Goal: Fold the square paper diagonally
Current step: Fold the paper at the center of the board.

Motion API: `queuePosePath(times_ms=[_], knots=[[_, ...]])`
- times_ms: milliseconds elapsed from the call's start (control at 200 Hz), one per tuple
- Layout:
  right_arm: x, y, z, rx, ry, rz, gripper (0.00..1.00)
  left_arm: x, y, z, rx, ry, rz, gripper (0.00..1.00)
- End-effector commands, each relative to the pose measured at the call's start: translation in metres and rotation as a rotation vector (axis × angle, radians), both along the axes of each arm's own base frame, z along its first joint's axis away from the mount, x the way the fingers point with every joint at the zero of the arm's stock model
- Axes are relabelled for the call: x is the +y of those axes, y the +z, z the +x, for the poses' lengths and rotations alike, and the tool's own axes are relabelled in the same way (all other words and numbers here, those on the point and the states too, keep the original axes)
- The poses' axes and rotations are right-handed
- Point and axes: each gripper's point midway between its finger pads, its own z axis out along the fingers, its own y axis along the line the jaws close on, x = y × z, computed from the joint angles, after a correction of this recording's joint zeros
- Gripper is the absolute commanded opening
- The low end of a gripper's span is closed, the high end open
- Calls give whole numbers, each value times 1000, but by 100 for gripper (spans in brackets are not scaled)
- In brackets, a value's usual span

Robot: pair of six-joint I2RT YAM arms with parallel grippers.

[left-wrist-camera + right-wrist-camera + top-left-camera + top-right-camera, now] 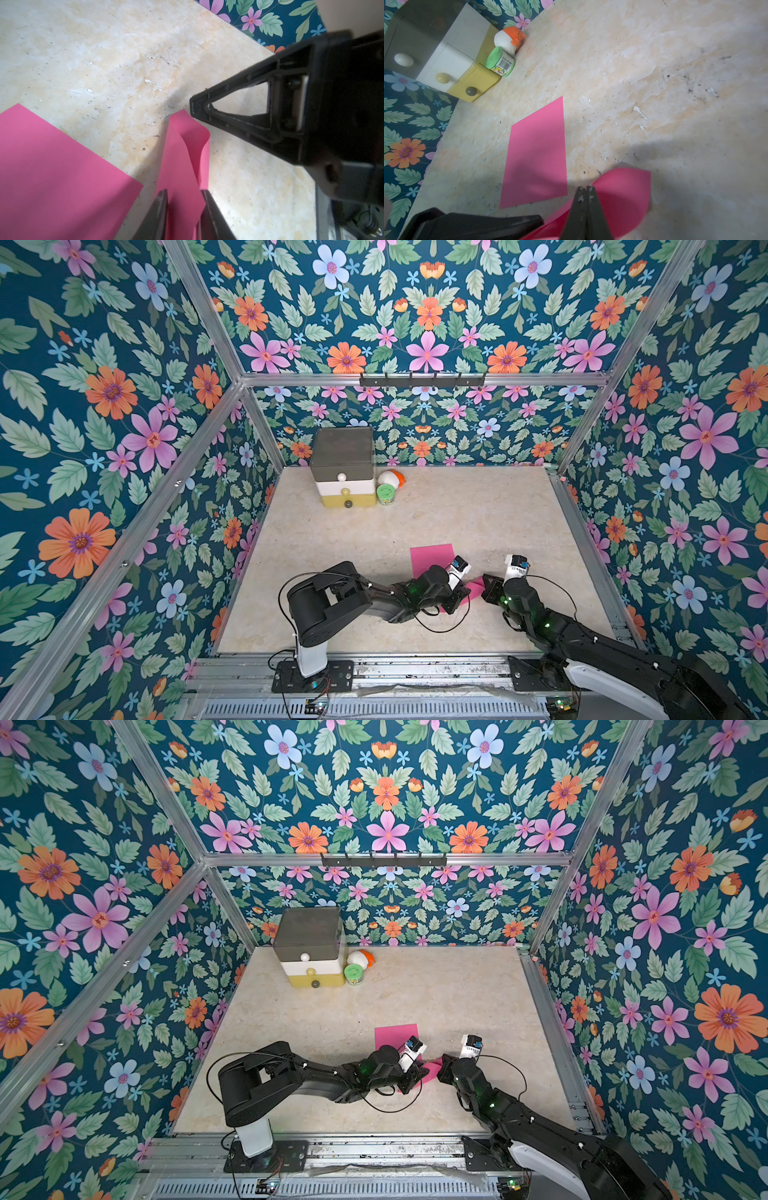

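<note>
Lying near the front edge of the table [478,510]: two pieces of pink paper [535,153], one flat, one raised and curled. Right gripper [585,188] shut beside raised piece. Left gripper [184,192] just beside, jaws parted, paper strip between them.

Beige marbled surface [478,522], scuffed, peppered with dark grit and chipped white in places. Toward its far left, standing upright on it, a three-drawer unit [345,477] in grey, white and yellow, with its knobs turned to the near edge. Just beside the yellow bottom drawer, a green-lidded jar [385,493]. Right behind the jar, close to the back wall, a white-and-orange plush toy [392,478]. Well apart from these, nearer the front, a flat pink sheet [535,155] lying smooth on the bare top. Just beside it, a curled pink piece [623,197], arched upward, contact with the surface unclear.
</note>
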Motion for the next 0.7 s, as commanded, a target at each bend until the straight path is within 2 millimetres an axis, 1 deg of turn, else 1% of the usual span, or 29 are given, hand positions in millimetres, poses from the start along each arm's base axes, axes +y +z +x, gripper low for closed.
queuePosePath(times_ms=[0, 175, 335, 695], knots=[[12, 7, 0, -19, 55, 32, 0, 0, 0, 1, -3, 0, -2, 32], [18, 4, -2, -9, 86, 40, 0, -1, 1, 1, -3, -2, -5, 33], [23, 5, -2, -10, 107, 49, 0, -2, 1, 1, -1, -2, -4, 34], [23, 3, -5, -7, 115, 62, 0, -4, 0, 1, 2, -5, -5, 35]])
